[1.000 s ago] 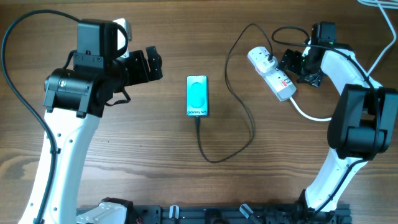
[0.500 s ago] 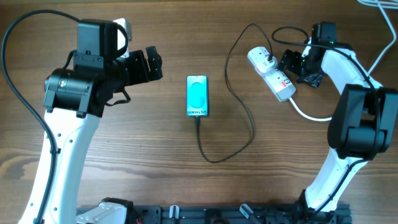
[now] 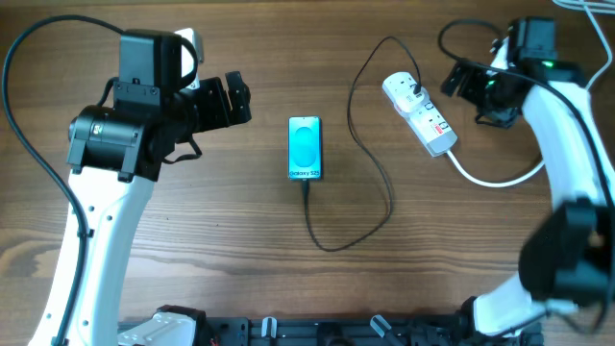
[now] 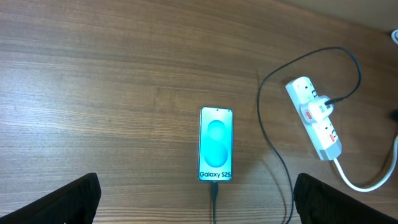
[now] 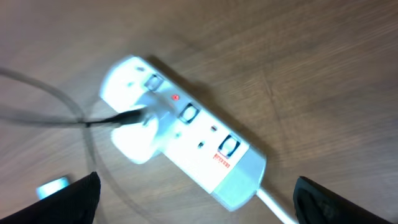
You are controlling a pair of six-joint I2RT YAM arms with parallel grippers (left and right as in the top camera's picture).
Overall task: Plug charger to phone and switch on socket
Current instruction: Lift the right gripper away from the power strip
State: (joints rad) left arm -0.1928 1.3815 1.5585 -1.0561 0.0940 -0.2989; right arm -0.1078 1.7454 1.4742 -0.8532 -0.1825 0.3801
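The phone lies flat mid-table with its cyan screen lit; it also shows in the left wrist view. The thin black charger cable is plugged into the phone's bottom edge and loops right and up to a white adapter in the socket. The socket is a white power strip with red marks, blurred in the right wrist view. My right gripper is open and empty, above and right of the socket. My left gripper is open and empty, left of the phone.
The socket's thick white cord curves off to the right across the wooden table. More white cord lies at the far right corner. The arm bases sit along the front edge.
My right arm has lifted and swung up and right, away from the socket. The left arm, phone and cable have not moved.
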